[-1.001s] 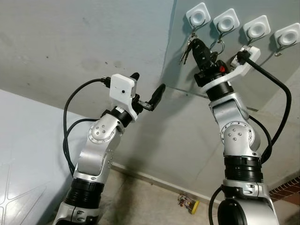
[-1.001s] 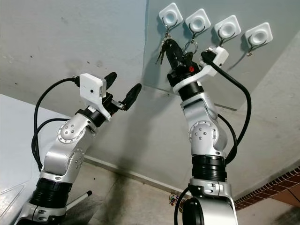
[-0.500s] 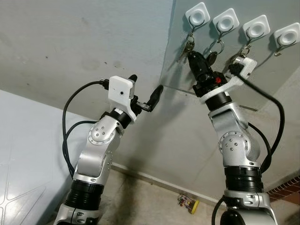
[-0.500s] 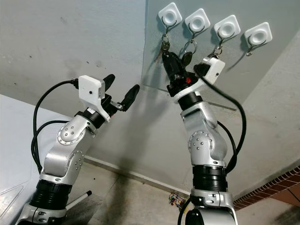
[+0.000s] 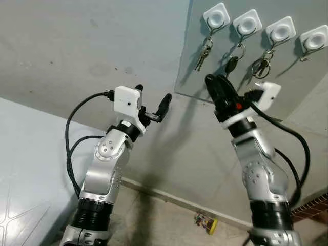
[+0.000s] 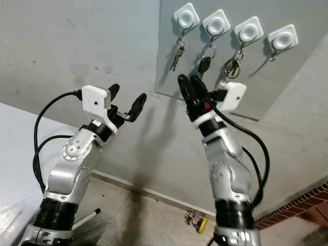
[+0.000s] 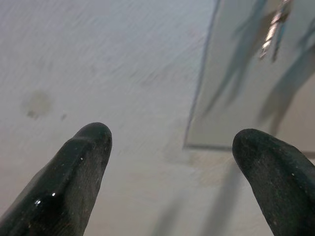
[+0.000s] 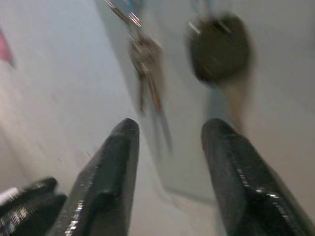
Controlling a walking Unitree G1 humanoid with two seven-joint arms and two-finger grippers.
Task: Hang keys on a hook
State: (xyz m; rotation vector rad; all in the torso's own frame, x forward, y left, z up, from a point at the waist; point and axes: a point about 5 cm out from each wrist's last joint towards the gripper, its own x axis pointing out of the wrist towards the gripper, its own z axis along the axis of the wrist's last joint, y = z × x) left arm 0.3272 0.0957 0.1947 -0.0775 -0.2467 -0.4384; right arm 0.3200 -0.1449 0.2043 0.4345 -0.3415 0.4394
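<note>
keys hung; right tool (image 5: 220, 88) empty below the hook row.
silver keys (image 5: 203, 53) hang from the leftmost hook (image 5: 216, 17); right tool's fingers slightly apart, left tool (image 5: 151, 100) spread wide, idle. risk: a rising finger could brush the black key fob (image 5: 231, 65) and unhook it.

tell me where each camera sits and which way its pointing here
Left eye view: on the head, facing the grey wall with four white square hooks; both silver arms show, left gripper and right gripper raised.
Right eye view: the head's other eye, same scene, shifted sideways.
Left wrist view: on the left wrist, looking past its black fingers at the wall and the grey panel.
Right wrist view: on the right wrist, looking past its fingers at blurred silver keys and a black key fob.
Shared: these keys show in the eye views too.
</note>
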